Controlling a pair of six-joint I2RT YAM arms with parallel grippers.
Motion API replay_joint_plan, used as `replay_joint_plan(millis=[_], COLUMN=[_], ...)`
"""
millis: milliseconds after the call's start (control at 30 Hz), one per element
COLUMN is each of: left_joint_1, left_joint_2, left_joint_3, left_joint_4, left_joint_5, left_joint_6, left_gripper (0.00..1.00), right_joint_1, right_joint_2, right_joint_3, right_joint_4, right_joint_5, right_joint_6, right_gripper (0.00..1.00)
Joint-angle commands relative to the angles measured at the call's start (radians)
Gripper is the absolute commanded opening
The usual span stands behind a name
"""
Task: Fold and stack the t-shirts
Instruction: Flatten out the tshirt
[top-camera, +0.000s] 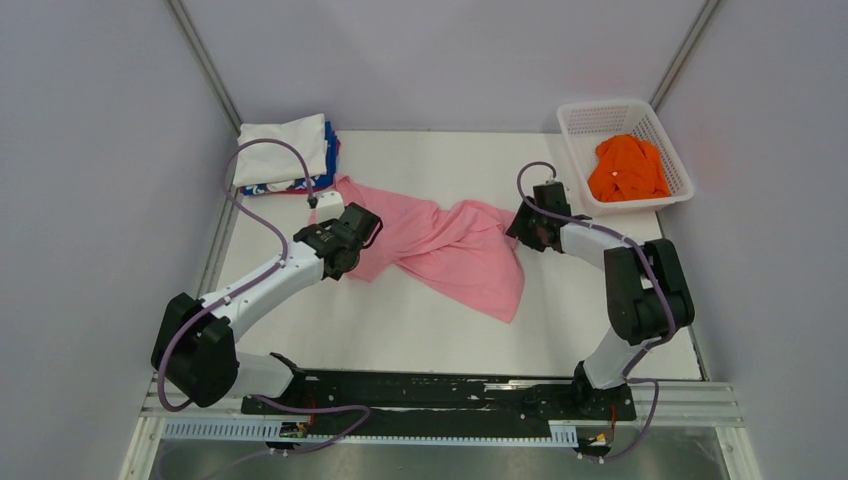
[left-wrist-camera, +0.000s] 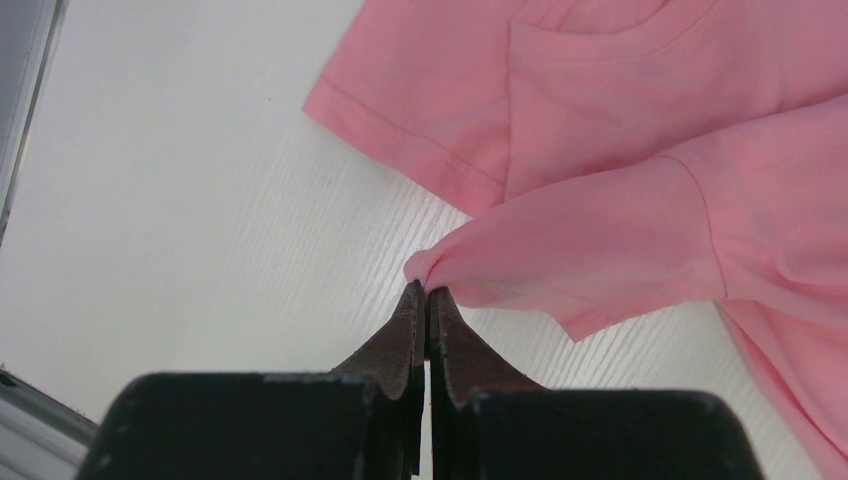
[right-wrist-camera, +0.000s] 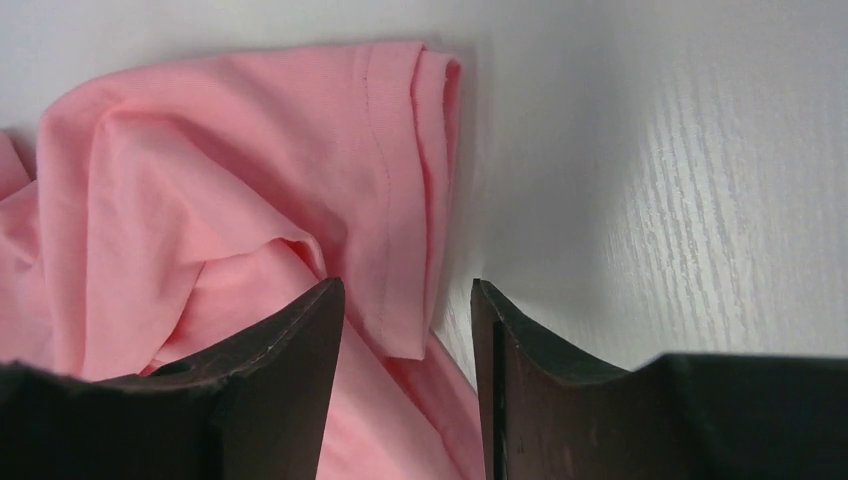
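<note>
While the pink t-shirt (top-camera: 455, 250) lies crumpled across the middle of the table (top-camera: 400, 335), the left gripper (left-wrist-camera: 427, 292) is clenched on a fold of its cloth. The right gripper (right-wrist-camera: 406, 292) holds its jaws apart at the garment's right end, straddling a sleeve hem without clamping it.

No legible text, label, brand or number anywhere, only white markings on the blue edge of the folded shirt stack (top-camera: 292, 184), at ten o'clock on the table (top-camera: 420, 330), too small to read
</note>
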Motion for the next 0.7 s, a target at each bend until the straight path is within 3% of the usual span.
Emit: replay_joint_plan(millis=[0, 333, 533, 667], left_joint_1=[0.003, 0.003, 0.002, 0.003], left_joint_2=[-0.007, 0.007, -0.007, -0.034], left_joint_3=[-0.008, -0.018, -0.02, -0.014], left_joint_4=[0.042, 0.068, 0.067, 0.067], left_joint_5=[-0.02, -0.018, -0.026, -0.044], left_joint_6=[0.005, 0.016, 0.011, 0.009], left_gripper=[0.0, 0.0, 0.0, 0.0], right_joint_1=[0.013, 0.068, 0.083, 0.083], right_joint_2=[0.053, 0.111, 0.08, -0.003], right_joint_3=[0.063, 0.088, 0.083, 0.075], right_joint_4=[0.034, 0.005, -0.028, -0.071], right_joint_5=[-0.011, -0.009, 0.12, 0.244], right_joint_6=[0.032, 0.053, 0.076, 0.049], right_gripper=[0.47, 0.32, 0.09, 0.06])
